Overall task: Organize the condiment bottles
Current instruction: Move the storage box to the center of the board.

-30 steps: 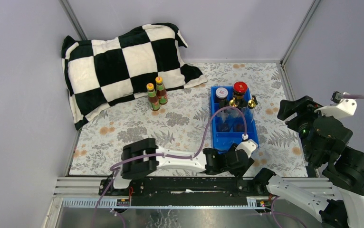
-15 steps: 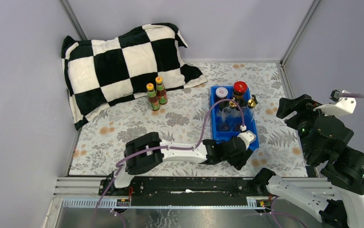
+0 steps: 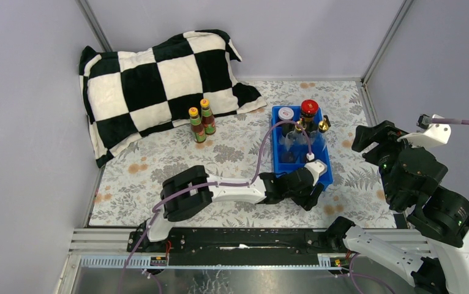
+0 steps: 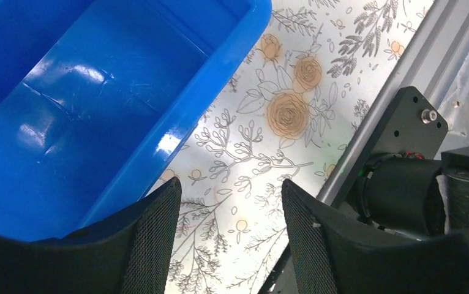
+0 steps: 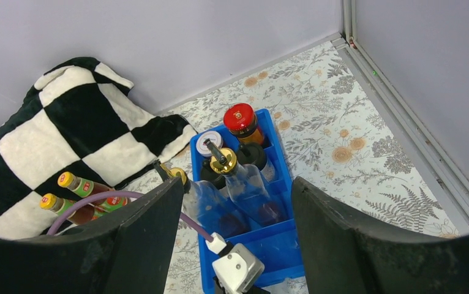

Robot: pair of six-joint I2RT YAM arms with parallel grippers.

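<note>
A checkered pillow [image 3: 158, 79] lies far left. The blue tray [image 3: 275, 150], right of centre, holds most condiment bottles [image 3: 299, 130] at its far end. The left gripper [image 4: 229, 202], parted and empty, hangs at the tray's near rim; the right gripper [image 5: 237, 187] gapes empty at the right. Two orange-capped bottles [image 3: 199, 124] stand by the pillow.

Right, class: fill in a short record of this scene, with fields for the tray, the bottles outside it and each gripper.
Tray: blue tray, near compartment bare; far end holds the red-lidded jar, white-lidded jar and gold-spouted bottles.
Outside tray: two orange-capped bottles, upright beside the checkered pillow.
Left gripper: open, empty, at the tray's near end.
Right gripper: open, empty, raised right of the tray.
</note>
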